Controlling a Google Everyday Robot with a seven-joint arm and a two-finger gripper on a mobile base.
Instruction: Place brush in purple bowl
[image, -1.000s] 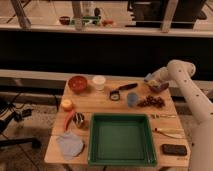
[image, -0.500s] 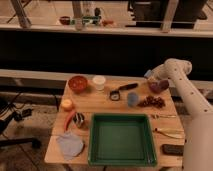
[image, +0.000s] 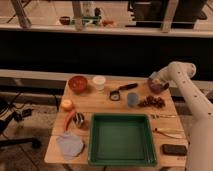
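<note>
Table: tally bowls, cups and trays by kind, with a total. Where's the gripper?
Bowls: 2 (red bowl, purple bowl)
Cups: 2 (white cup, blue cup)
Trays: 1 (green tray)
Total: 5
Gripper: over the purple bowl, shut on the brush.

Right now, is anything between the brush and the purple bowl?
Nothing visible. The end effector, shut on the light-blue brush, is directly over the purple bowl at the table's far right corner.
</note>
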